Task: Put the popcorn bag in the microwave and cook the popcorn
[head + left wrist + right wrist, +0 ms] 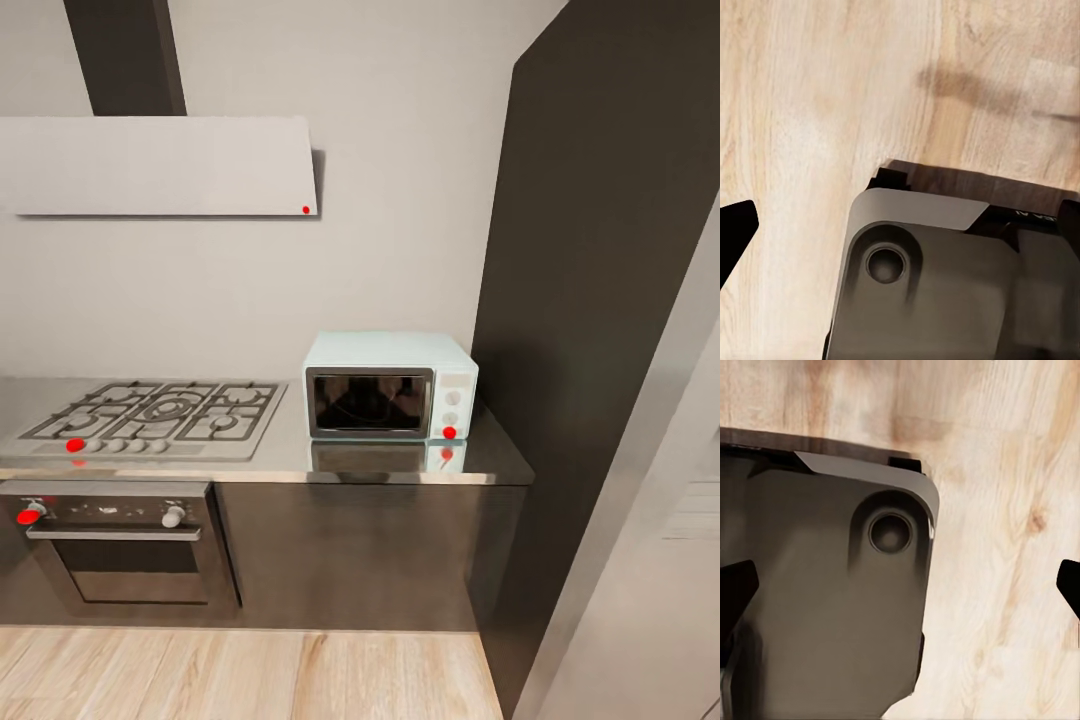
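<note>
The mint-blue microwave [390, 385] stands at the right end of the grey countertop [290, 452], with its dark glass door shut and its white knobs on the right side. The popcorn bag is out of view. My left gripper [900, 232] hangs open over the wood floor [810, 112], one black fingertip [735, 232] at the picture's edge. My right gripper [907, 592] is also open, its fingertips [735, 600] wide apart and nothing between them. Both point down at the robot's dark base [817, 585].
A grey gas hob [150, 415] lies left of the microwave, above a black oven [120, 545] with a steel handle. A grey hood [160, 165] hangs on the wall. A tall black cabinet [590, 300] and the steel fridge [660, 560] close off the right.
</note>
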Tool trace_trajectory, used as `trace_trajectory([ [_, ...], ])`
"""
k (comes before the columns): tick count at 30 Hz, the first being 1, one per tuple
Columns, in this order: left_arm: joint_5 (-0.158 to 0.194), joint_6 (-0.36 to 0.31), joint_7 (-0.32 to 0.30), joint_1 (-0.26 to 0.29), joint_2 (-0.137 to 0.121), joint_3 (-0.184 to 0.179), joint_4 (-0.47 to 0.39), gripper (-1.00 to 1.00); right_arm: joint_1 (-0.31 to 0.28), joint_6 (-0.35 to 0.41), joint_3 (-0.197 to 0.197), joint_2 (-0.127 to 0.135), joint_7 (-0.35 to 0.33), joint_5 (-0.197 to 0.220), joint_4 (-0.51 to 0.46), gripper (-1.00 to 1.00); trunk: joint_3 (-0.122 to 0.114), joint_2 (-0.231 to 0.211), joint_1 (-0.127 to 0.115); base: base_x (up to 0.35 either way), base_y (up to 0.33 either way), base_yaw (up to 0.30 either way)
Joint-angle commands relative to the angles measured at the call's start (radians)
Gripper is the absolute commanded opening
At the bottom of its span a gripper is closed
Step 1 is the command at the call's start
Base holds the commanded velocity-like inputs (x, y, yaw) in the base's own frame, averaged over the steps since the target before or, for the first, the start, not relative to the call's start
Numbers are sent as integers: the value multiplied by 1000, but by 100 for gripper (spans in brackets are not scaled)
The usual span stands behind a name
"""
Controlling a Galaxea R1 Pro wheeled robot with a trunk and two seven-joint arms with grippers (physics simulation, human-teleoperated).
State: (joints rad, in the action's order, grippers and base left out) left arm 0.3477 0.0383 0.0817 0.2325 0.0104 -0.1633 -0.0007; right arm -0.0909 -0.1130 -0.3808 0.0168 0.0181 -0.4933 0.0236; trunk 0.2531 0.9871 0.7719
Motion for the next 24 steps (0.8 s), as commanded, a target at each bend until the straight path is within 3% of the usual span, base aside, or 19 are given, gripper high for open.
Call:
trace_trajectory([
  [1,8,3,3,1,0,-8,1,100,-1,-4,-6,0,1,-13,3,100,1,1,0,0,0,0],
  [5,9,3,3,1,-1,-8,1,100,-1,-10,-10,-5,-26,-13,-15,100,1,1,0,0,0,0],
  [7,8,3,3,1,-1,-9,1,100,-1,-10,-12,-21,-34,-12,-115,100,1,1,0,0,0,0],
  [9,7,3,3,1,-1,-9,1,100,-1,11,-10,-59,-57,-11,-263,100,1,1,0,0,0,0],
  [10,5,3,3,1,-1,-9,1,100,-1,80,-6,-86,-113,-11,-406,100,1,1,0,0,0,0],
  [14,4,3,3,1,-1,-9,0,100,-2,275,3,-130,-260,-8,-675,100,1,1,0,0,0,0],
  [15,4,3,3,1,-1,-9,-1,100,-3,439,8,-145,-366,-7,-882,100,1,1,0,0,0,0],
  [16,4,4,3,1,-1,-9,-1,100,-3,507,21,-149,-403,-6,-963,100,1,1,0,0,0,0],
  [20,4,4,3,1,-1,-9,-1,100,-8,671,100,-152,-443,-1,-1145,100,1,1,0,0,0,0],
  [23,4,5,3,1,-2,-9,-1,100,-65,763,117,-154,-447,0,-1243,100,1,1,0,0,0,0],
  [24,4,5,3,1,-2,-9,-1,100,-114,825,130,-155,-448,0,-1293,100,1,1,0,0,0,0],
])
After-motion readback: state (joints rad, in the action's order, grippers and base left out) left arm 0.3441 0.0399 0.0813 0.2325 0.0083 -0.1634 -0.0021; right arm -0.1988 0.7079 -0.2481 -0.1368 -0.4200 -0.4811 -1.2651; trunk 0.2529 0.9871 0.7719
